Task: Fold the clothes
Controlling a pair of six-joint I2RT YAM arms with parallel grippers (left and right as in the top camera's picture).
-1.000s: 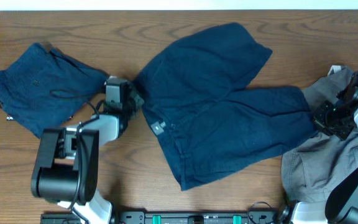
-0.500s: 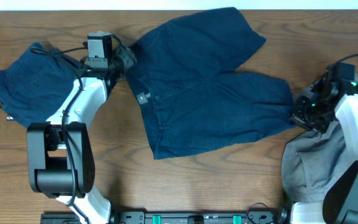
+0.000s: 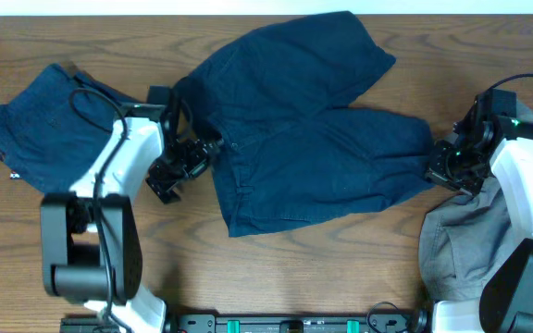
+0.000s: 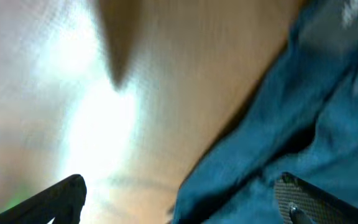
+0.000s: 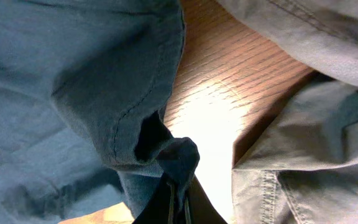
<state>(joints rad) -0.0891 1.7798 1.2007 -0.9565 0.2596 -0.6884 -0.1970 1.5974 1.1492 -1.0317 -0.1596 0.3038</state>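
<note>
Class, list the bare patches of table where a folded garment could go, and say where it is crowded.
Widest bare table: the front strip before the navy shorts, left of the grey garment. Smaller patch at the back, between the shorts and the folded pile. Crowded at right, where the right gripper pinches the shorts beside the grey garment.

spread shorts [image 3: 313,129]: dark navy | folded pile [image 3: 40,125]: navy | right garment [image 3: 461,254]: grey | table [image 3: 340,273]: brown woodgrain
</note>
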